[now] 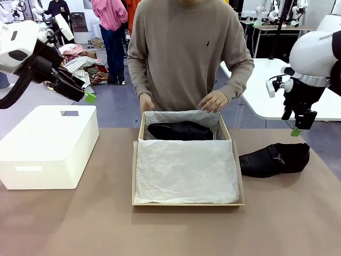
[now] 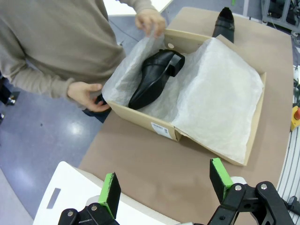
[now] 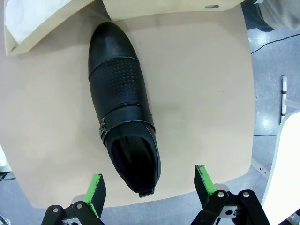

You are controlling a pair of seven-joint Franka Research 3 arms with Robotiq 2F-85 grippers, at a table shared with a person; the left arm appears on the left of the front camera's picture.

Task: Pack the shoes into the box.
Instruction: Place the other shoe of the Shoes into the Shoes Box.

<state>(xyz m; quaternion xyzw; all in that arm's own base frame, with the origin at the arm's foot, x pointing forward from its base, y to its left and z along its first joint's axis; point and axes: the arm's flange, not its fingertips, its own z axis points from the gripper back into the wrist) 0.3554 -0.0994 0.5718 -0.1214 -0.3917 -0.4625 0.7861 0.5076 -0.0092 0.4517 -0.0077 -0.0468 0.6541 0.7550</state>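
Spread wide, the right hand hovers over the heel end of the loose shoe. This shoe lies on the counter with its toe pointing at the box just beside it, long axis running away from the fingers, so the pads would close across its width. The other shoe lies in the box's far half, and the left hand, also spread, hangs over the white container, well apart, so the right arm looks better placed.
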